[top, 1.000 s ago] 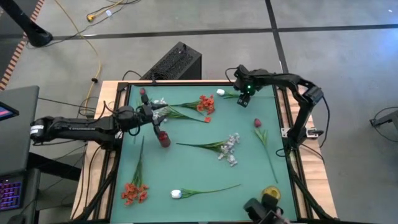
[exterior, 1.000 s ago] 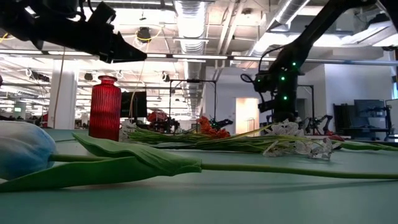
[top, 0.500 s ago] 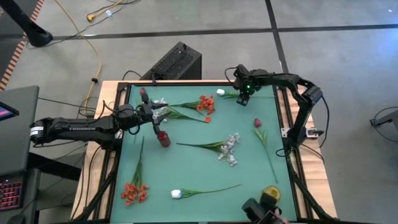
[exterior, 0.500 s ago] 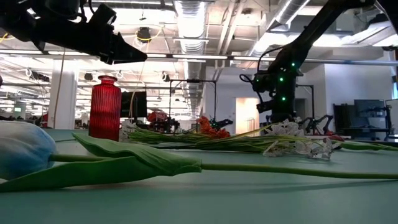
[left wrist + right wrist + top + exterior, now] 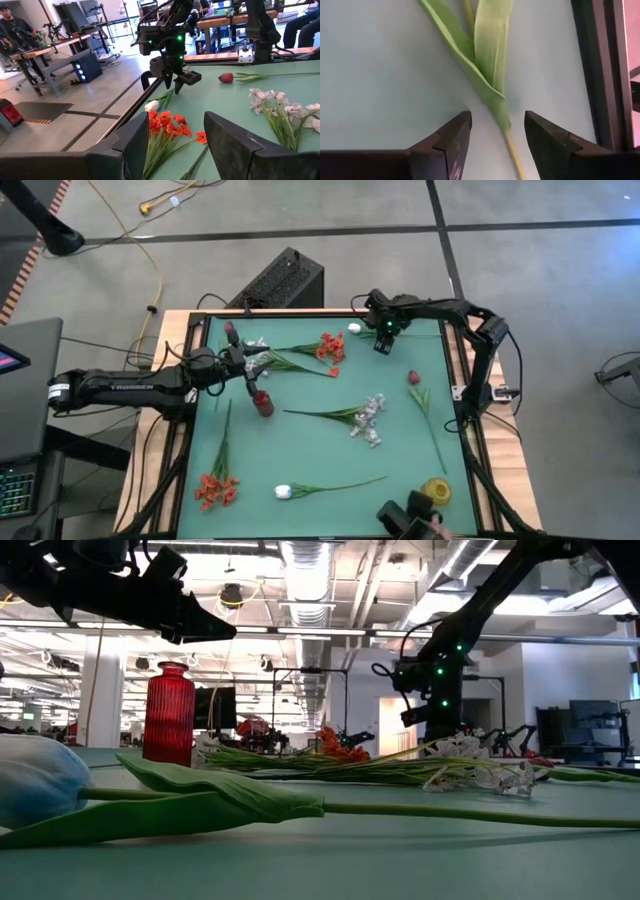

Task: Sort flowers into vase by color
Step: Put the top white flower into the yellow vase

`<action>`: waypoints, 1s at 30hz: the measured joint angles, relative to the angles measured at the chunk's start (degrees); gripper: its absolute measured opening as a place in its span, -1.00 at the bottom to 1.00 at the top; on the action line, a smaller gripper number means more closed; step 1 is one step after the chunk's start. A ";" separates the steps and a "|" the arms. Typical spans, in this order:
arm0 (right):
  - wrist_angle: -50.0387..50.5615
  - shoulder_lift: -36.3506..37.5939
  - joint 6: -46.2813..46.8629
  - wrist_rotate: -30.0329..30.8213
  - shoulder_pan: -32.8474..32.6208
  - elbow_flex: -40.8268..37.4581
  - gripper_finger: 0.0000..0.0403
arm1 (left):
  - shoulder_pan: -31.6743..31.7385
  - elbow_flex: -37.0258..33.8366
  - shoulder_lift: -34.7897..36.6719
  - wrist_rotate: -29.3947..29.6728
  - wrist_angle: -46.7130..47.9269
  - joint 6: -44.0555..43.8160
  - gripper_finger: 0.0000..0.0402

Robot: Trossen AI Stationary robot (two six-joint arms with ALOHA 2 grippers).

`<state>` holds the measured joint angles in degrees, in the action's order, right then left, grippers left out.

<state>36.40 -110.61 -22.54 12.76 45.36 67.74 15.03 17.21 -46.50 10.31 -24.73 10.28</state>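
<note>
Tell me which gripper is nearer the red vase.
Left. The left gripper hangs just beyond the red vase, nearly above it; the right gripper is over a stem at the far edge.

— What colour is the table top [image 5: 310, 455]?
— Pale green, framed in light wood.
— And the vase [image 5: 263, 402]?
— Deep red, ribbed glass.
— The flowers?
— Orange-red clusters [image 5: 330, 348] and [image 5: 215, 489], a white tulip bud [image 5: 284, 492] on a green stem, a whitish-grey spray [image 5: 371, 418], one dark red bud [image 5: 414, 378].
— The arms?
— Black; green lights glow on the right one [image 5: 385, 332].
</note>
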 joint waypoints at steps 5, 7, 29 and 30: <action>4.32 -0.14 0.15 -2.78 0.03 2.81 -0.08 | 0.00 0.00 0.00 -0.02 0.02 0.02 -0.10; 7.14 -0.41 -0.01 -3.87 0.24 4.43 -0.21 | 0.00 0.00 0.00 -0.02 0.01 0.10 -0.10; 15.38 9.69 -1.23 -17.20 2.10 11.47 -0.84 | 0.00 0.00 0.00 -0.09 -0.01 0.11 -0.10; 13.49 9.94 -1.76 -17.18 2.10 10.26 -0.77 | 0.00 0.00 0.00 -0.25 -0.01 0.05 -0.10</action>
<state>49.89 -100.67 -24.30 -4.42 47.46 78.00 15.03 17.21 -46.50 10.06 -24.74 10.34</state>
